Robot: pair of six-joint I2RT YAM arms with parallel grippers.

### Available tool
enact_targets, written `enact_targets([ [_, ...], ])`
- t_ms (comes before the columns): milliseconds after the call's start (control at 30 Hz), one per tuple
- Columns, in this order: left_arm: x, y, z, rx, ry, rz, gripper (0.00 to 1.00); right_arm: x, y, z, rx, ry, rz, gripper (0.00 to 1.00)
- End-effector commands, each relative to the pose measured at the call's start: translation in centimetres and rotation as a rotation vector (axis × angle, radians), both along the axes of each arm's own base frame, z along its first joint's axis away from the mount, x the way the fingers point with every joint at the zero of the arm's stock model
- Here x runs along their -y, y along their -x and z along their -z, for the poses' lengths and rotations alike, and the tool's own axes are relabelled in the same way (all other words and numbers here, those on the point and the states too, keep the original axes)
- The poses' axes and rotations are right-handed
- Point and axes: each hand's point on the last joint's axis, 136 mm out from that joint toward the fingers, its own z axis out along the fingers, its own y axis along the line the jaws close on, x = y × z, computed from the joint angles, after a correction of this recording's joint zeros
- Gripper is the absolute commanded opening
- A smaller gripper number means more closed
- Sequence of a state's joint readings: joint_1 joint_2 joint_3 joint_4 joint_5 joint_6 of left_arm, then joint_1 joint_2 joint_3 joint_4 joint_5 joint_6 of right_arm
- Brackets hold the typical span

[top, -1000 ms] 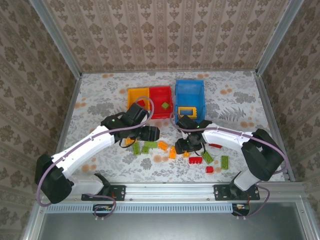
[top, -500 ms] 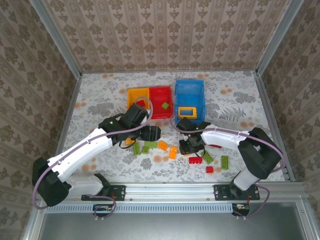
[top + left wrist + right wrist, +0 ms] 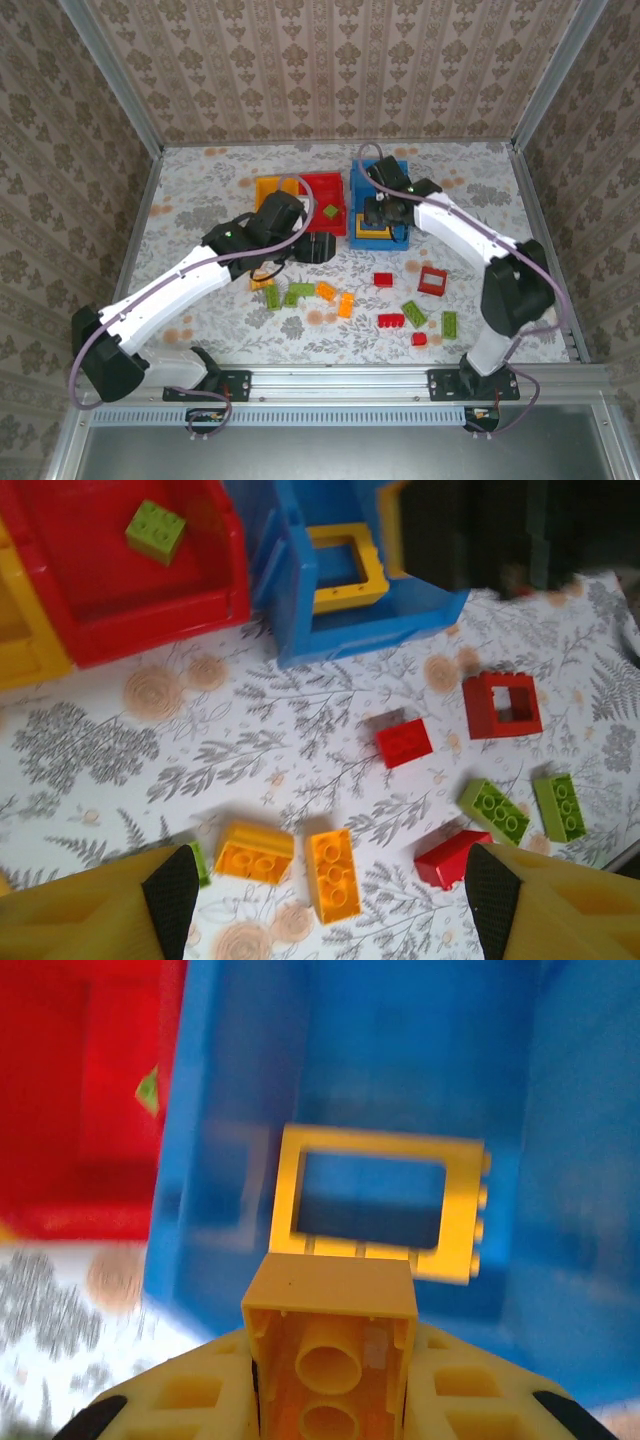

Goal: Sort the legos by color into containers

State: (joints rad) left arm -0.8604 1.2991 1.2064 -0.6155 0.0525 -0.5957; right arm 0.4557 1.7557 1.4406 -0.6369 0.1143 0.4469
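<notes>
Right wrist view: swung up to twelve o'clock, the right gripper [image 3: 330,1400] pinches an orange-yellow studded plastic brick [image 3: 330,1290] over the blue plastic bin [image 3: 560,1160], ready to drop; left gripper [image 3: 330,895] spread.

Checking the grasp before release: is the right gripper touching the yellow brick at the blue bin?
Touching. The right wrist view shows the yellow brick clamped in the right gripper, a finger pressed against each side.
</notes>
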Motion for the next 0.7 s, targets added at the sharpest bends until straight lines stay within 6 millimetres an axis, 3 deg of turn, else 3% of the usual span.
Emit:
enact_targets([
  [0,2.0,-0.8,-1.5,0.065,0.015,0.054,0.73,1.1,-3.0,1.8,-0.022,0.042,0.044,0.20],
  [200,4.4,-0.9,-0.6,0.076,-0.018,0.159,0.73,1.2,-6.9,3.7,-0.051,0.026,0.073,0.22],
  [400,6.3,-0.7,1.3,0.059,-0.054,0.253,0.73,1.1,-8.2,5.0,-0.084,0.031,0.073,0.36],
  [567,8.1,-0.2,2.8,0.041,-0.081,0.324,0.69,1.0,-8.3,4.2,-0.078,0.026,0.066,0.52],
  [667,9.1,0.1,3.4,0.035,-0.086,0.360,0.65,1.2,-8.1,2.5,-0.050,0.024,0.056,0.54],
])
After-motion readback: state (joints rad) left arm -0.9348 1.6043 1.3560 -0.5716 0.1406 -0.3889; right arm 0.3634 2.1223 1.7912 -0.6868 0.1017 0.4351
